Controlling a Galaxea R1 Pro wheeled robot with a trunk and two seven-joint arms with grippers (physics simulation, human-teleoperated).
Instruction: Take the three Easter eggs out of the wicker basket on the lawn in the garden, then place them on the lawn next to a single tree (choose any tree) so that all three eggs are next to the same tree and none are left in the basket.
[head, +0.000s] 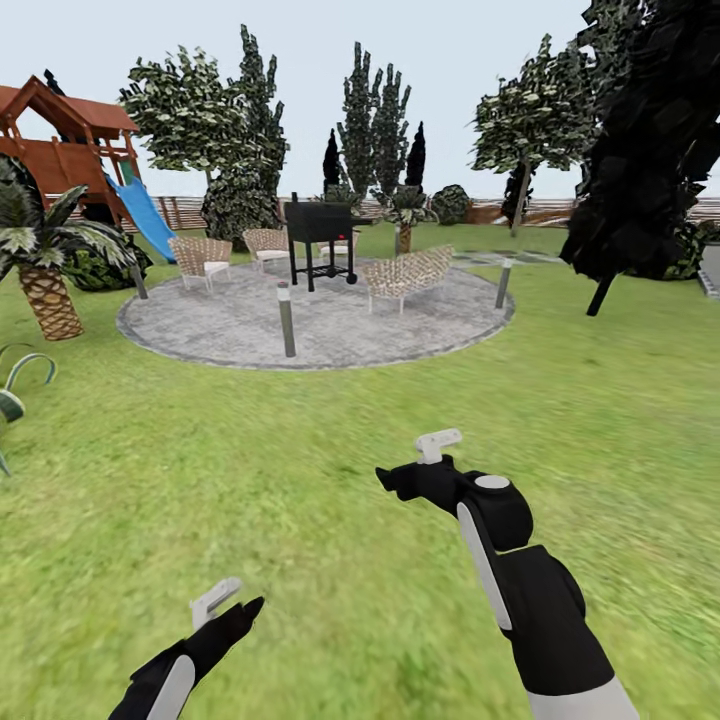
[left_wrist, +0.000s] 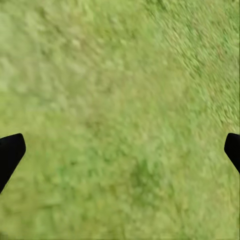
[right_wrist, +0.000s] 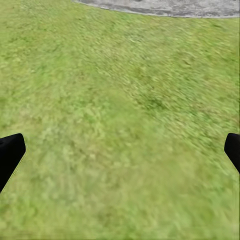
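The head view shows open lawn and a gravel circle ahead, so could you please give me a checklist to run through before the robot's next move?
1. Left gripper empty, fingertips wide apart: ok.
2. Right gripper empty, fingertips wide apart: ok.
3. Wicker basket and eggs located: not ok, none seen among these views.
4. Lawn in front of the arms free of obstacles: ok.
5. Candidate tree found: ok, pale-trunked tree stands beyond the gravel circle.
6. Which way to turn for the basket: cannot tell.

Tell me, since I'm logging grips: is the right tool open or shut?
Open. In the right wrist view its two black fingertips sit at opposite edges, with only lawn between them.
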